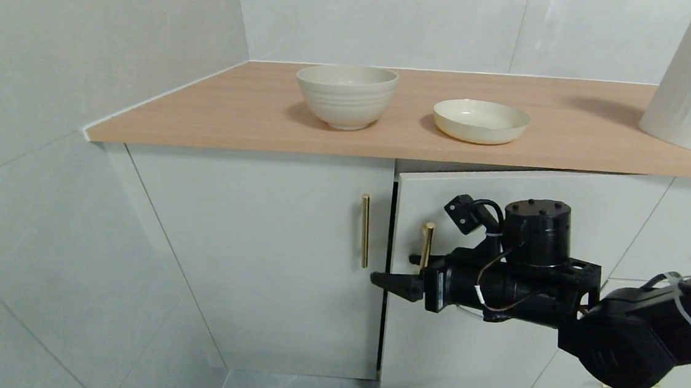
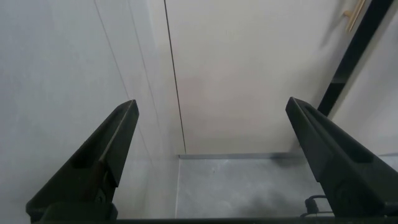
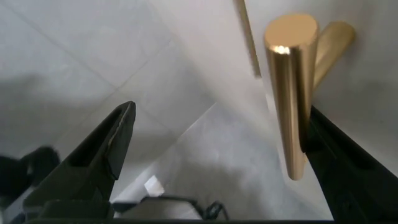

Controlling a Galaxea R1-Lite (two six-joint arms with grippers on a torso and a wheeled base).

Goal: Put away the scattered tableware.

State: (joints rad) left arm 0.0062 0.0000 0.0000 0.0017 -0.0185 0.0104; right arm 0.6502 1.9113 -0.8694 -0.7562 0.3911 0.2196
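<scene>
Bowl (image 1: 346, 95) and dish (image 1: 481, 121) sit on the bench (image 1: 216, 116); right gripper (image 1: 401, 271) is spread around a cupboard handle (image 3: 291, 93), left gripper (image 2: 211, 155) likewise spread.

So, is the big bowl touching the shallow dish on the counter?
Apart. The head view shows bare counter between the bowl and the shallow dish.

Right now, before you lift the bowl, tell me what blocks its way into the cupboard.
The doors do. The left door is shut and the right door is barely ajar; the open right pincer sits at its gold handle. Nothing on the counter crowds the bowl.
</scene>
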